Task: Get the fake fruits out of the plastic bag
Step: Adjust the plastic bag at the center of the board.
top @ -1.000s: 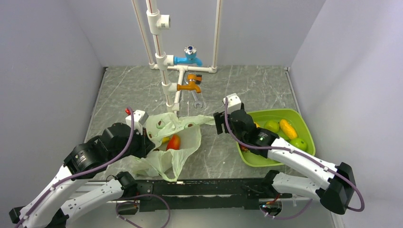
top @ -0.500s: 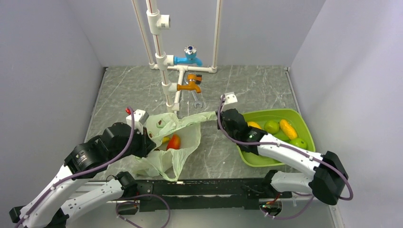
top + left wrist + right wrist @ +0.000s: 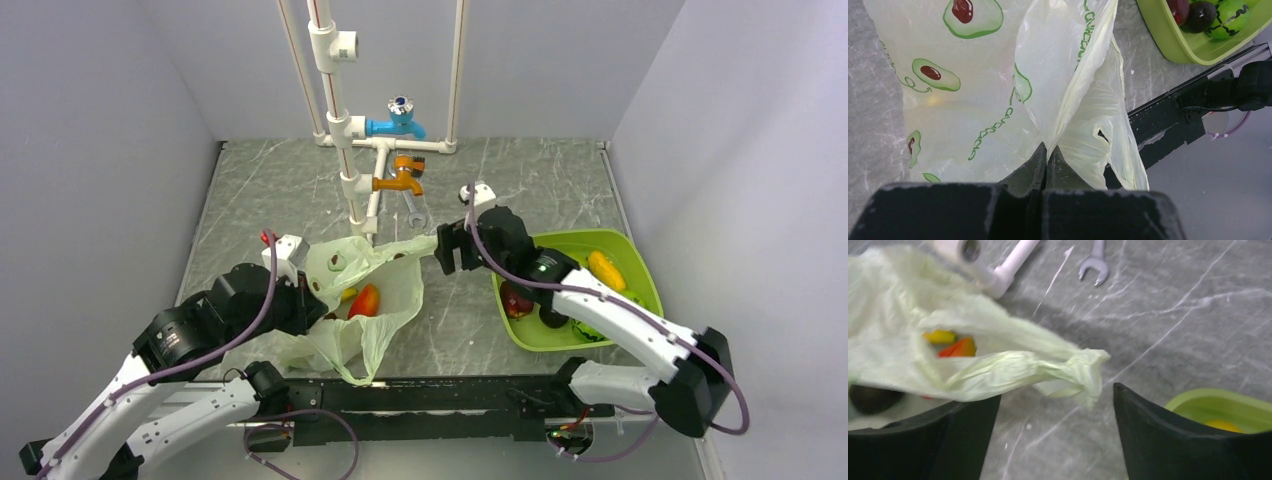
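The pale green plastic bag (image 3: 385, 285) lies left of centre, mouth open to the right. A red-orange fruit (image 3: 365, 300) and a yellow fruit (image 3: 347, 294) show inside it, also in the right wrist view (image 3: 960, 347). My left gripper (image 3: 318, 305) is shut on a fold of the bag (image 3: 998, 90); its tips (image 3: 1047, 150) pinch the film. My right gripper (image 3: 445, 250) is open and empty, jaws either side of the bag's twisted handle (image 3: 1048, 367), not touching it. Dark red (image 3: 517, 300), dark purple (image 3: 553, 318), yellow (image 3: 605, 270) and green (image 3: 630, 297) fruits lie in the tray.
The lime-green tray (image 3: 640, 262) stands at the right, under my right arm. White pipes with blue and orange taps (image 3: 400, 175) stand behind the bag. A wrench (image 3: 415, 212) lies on the table near the pipes. A black rail (image 3: 420, 395) runs along the near edge.
My right gripper has shifted slightly left beside the bag's right handle. The left gripper keeps its hold on the bag, shifted slightly.
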